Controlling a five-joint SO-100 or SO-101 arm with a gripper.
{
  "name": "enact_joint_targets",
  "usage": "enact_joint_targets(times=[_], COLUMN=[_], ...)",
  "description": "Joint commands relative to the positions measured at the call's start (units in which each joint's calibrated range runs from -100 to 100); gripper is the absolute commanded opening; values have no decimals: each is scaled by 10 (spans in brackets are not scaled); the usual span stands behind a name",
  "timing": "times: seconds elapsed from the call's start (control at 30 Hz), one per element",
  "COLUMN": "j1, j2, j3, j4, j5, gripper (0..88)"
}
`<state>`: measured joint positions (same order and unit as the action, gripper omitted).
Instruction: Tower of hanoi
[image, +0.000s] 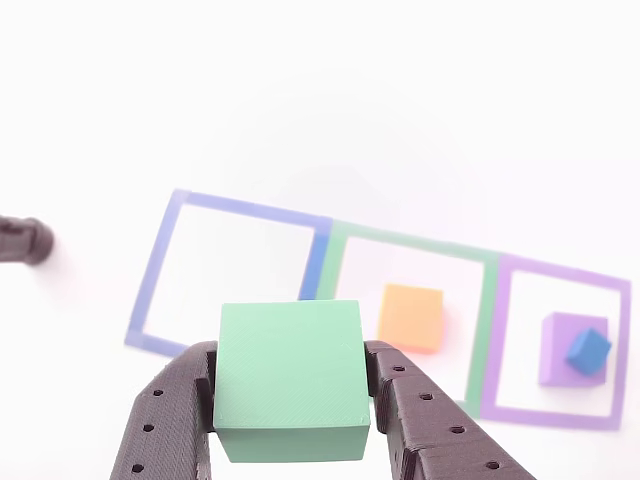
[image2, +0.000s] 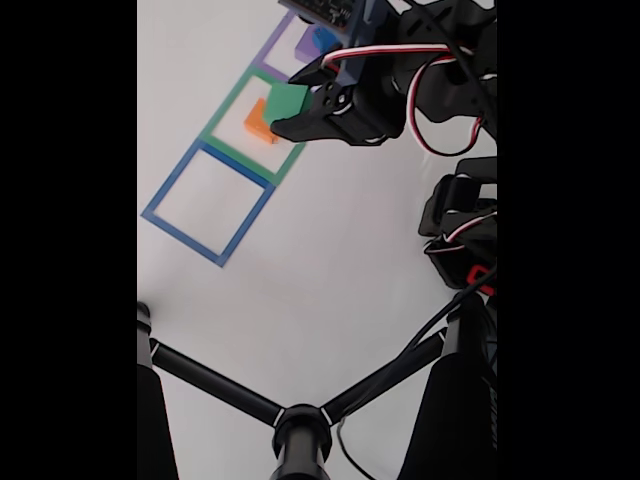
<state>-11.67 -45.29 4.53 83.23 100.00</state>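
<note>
My gripper is shut on the green block, which hangs above the table between the two dark fingers. In the fixed view the green block is lifted over the green taped square, held by the gripper. An orange block lies inside the green taped outline. Farther right, a purple block sits in the purple taped outline with a small blue block on top of it, turned at an angle. The orange block shows partly behind the gripper in the fixed view.
A blue taped outline lies at the left with nothing in it. A dark rod end pokes in from the left edge. In the fixed view a black tripod spreads across the table's near side, and the arm's base stands at right.
</note>
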Motion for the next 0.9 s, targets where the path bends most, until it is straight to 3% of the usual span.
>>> enact_joint_targets(times=[0.0,0.2,0.5,0.7,0.87], j1=[22,47,109,141,154], j2=[-24,-37,-84,-84,-37], j3=[-29,-3,227,410,588], j4=[5,-6,-181,-363,-623], j5=[0,0,0,0,0], gripper=[67,69,72,69,69])
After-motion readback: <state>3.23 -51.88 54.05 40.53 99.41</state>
